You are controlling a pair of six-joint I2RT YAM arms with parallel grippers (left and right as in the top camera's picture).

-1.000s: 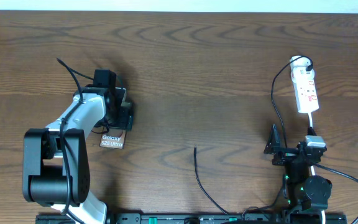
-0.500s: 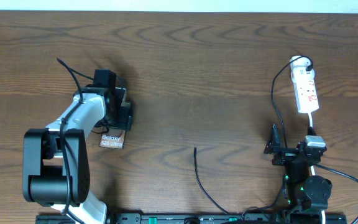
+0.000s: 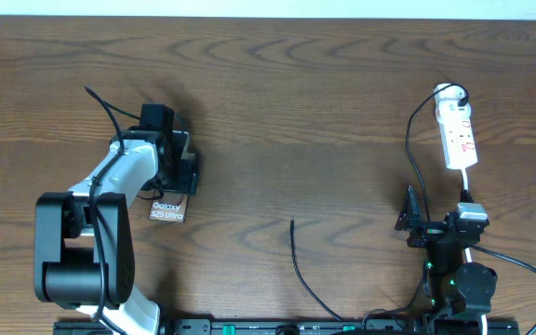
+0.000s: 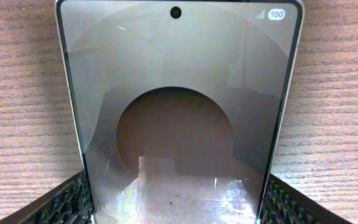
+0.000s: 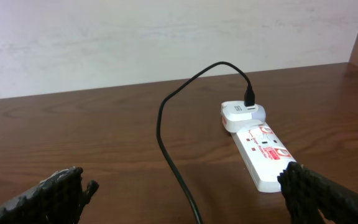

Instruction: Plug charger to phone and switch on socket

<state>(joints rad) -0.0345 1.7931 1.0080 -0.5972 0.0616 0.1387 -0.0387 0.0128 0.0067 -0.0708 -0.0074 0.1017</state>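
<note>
The phone lies flat at the left, its lettered end sticking out from under my left arm. In the left wrist view its glossy face fills the frame. My left gripper is shut on the phone, and its pads press the two long edges. The charger's plug tip lies loose at centre front. Its black cable runs to a white adapter at the far end of the socket. My right gripper stands open just short of the socket, with the cable below its fingers.
The socket's white cord runs back towards my right arm's base. A pale wall rises behind the table's far edge. Bare wooden tabletop lies between the two arms.
</note>
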